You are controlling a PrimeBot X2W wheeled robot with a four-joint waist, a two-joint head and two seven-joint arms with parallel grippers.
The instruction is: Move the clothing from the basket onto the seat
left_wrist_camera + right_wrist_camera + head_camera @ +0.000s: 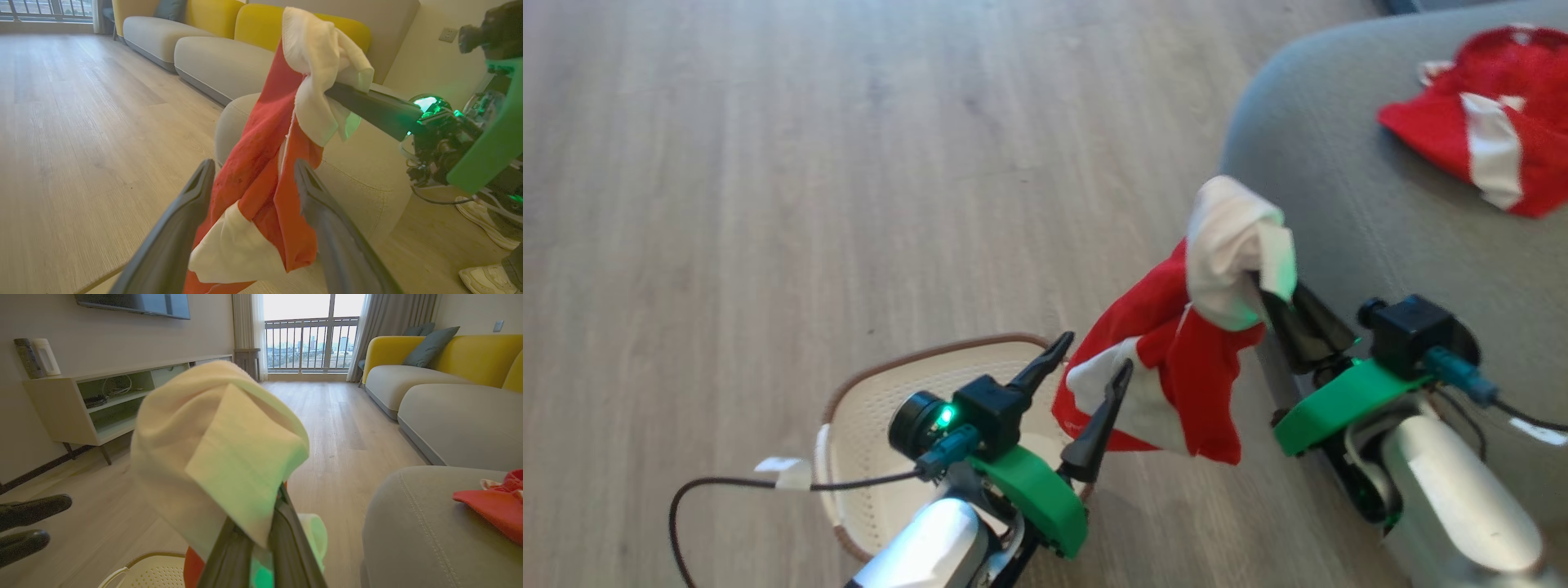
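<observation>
Just beside edge of seat point(1339, 212), clothing point(1176, 359) in right gripper point(1264, 287); bare floor point(809, 163) leftward.

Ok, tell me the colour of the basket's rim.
Brown rim, cream basket; clearest in the head view.

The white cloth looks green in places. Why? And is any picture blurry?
Head view: a green glow tints the white cloth beside the right gripper, probably from the robot's green lights. Left wrist view: the same tint near the dark fingers. Right wrist view: the cloth sits close to the camera, soft and out of focus; the window is glaring bright.
</observation>
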